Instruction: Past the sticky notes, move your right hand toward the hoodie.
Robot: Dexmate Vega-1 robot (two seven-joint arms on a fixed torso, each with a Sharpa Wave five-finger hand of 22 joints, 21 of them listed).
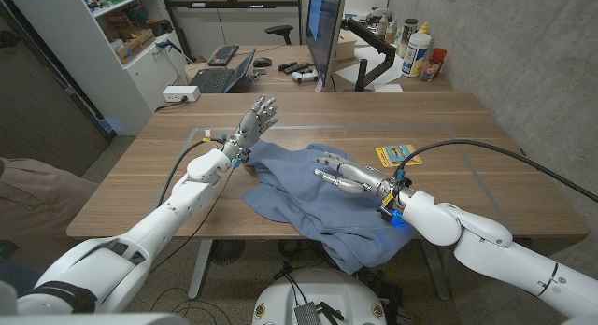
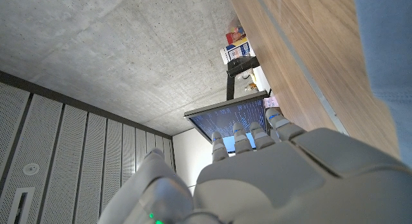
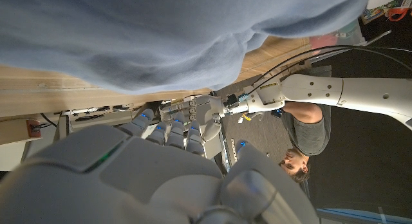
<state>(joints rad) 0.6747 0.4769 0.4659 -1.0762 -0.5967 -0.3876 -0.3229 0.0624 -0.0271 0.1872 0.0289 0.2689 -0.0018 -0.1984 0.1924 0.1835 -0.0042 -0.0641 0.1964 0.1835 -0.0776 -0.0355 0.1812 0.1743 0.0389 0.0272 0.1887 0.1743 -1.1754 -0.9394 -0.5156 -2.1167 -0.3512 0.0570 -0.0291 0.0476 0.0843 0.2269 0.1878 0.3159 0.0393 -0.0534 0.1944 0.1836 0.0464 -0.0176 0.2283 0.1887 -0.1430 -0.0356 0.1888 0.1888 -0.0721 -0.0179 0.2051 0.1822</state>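
Over the rumpled blue hoodie [image 1: 327, 208] hovers the right robot hand [image 1: 341, 176].

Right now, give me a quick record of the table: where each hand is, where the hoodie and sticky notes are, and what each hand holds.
hoodie: blue hoodie, crumpled at the table's middle, its near part hanging over the front edge
sticky notes: yellow sticky notes, on the table right of the hoodie
right hand: right hand, over the hoodie, fingers spread, holding nothing
left hand: left hand, raised beyond the hoodie's left edge, fingers apart, holding nothing
table: wooden table
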